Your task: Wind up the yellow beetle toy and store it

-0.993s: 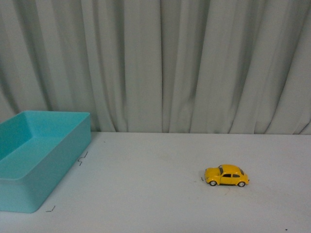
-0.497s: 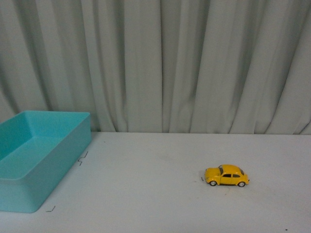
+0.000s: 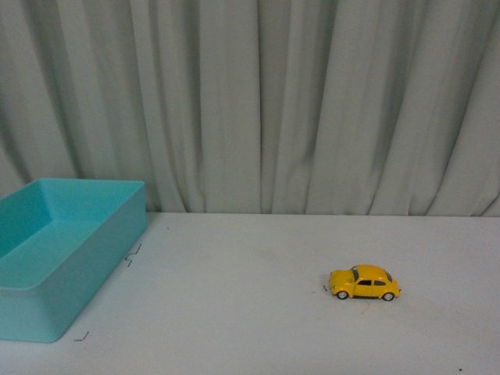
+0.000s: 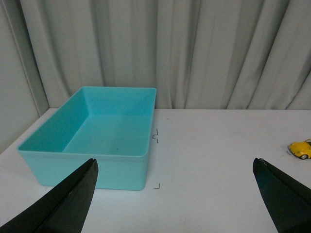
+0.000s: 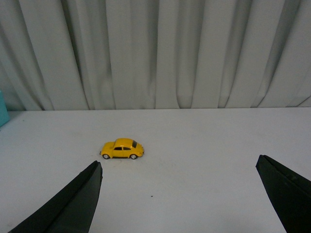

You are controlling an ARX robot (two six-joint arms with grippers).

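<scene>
While our left gripper (image 4: 174, 167) and right gripper (image 5: 179, 162) both stand spread wide with nothing between the fingers, we see the yellow beetle toy (image 3: 364, 283) upright on its wheels on the white worktop (image 3: 234, 312). It sits nearer the right edge, well apart from the teal bin (image 3: 109, 234) at the left edge.

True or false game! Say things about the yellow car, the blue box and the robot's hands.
1. The yellow beetle toy stands on its wheels on the table. True.
2. The toy lies inside the box. False: the teal box is empty; the toy sits apart from it.
3. The right hand is open, holding nothing. True.
4. The left hand grips the toy. False: the left hand is open and empty.
</scene>
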